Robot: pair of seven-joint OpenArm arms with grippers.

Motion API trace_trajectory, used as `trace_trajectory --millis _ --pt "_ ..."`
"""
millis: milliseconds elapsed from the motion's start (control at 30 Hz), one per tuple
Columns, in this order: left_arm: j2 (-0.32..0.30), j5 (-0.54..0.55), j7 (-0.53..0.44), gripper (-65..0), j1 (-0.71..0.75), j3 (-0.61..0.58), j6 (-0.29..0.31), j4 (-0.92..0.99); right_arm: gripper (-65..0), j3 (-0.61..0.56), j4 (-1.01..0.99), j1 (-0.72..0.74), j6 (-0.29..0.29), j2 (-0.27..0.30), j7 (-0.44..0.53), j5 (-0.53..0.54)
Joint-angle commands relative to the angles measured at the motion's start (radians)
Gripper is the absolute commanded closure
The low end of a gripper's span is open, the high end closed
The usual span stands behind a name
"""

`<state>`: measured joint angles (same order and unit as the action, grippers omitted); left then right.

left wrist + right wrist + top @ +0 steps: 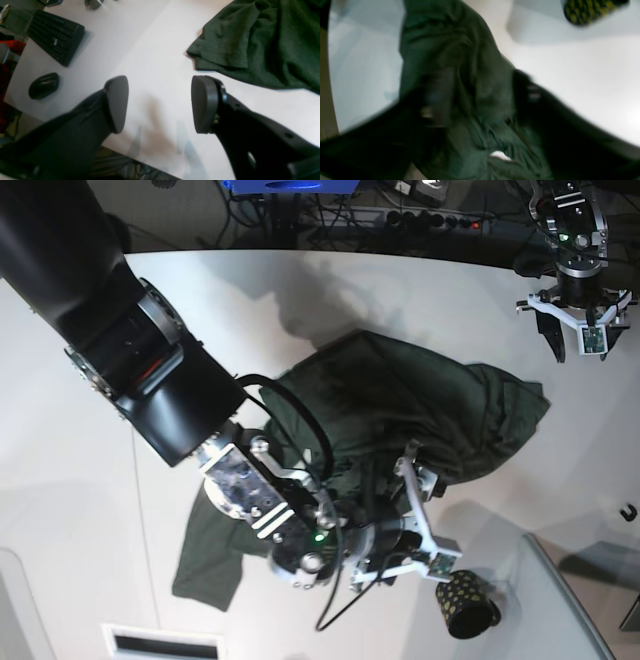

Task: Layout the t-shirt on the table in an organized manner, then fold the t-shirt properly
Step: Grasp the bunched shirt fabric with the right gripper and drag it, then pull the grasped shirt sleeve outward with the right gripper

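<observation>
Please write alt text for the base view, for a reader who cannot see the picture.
A crumpled dark green soft-fabric t-shirt lies on a large smooth white table, and the right gripper is above it, open and clear of the cloth. The left gripper hangs apart over the far corner, jaws open. A small black cup with gold dots lies beside the shirt.

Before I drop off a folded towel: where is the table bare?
Bare table left of the t-shirt, and between it and the left gripper. Crowded near the right gripper and the dotted cup.
</observation>
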<state>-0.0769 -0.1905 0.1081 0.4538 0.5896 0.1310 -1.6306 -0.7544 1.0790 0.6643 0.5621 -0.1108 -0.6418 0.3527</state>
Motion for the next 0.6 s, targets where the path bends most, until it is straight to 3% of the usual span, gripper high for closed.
trace_trajectory --millis 0,133,233,567 --pt "-0.010 -0.002 -0.023 -37.5 0.001 0.003 -0.014 -0.020 -45.0 0.062 0.056 0.008 -0.003 0.036 -0.013 0.006" --pt "-0.010 0.003 -0.023 -37.5 -0.003 0.003 -0.014 -0.012 -45.2 0.189 0.146 -0.120 -0.003 0.147 -0.088 0.004" --pt "-0.008 0.004 -0.023 -37.5 -0.003 0.003 -0.014 -0.010 -45.3 0.201 0.131 -0.200 -0.003 0.207 -0.066 0.004" --pt "-0.010 0.006 -0.023 -37.5 -0.002 0.003 -0.014 -0.013 -45.2 0.230 -0.101 -0.254 -0.004 0.228 0.142 0.003"
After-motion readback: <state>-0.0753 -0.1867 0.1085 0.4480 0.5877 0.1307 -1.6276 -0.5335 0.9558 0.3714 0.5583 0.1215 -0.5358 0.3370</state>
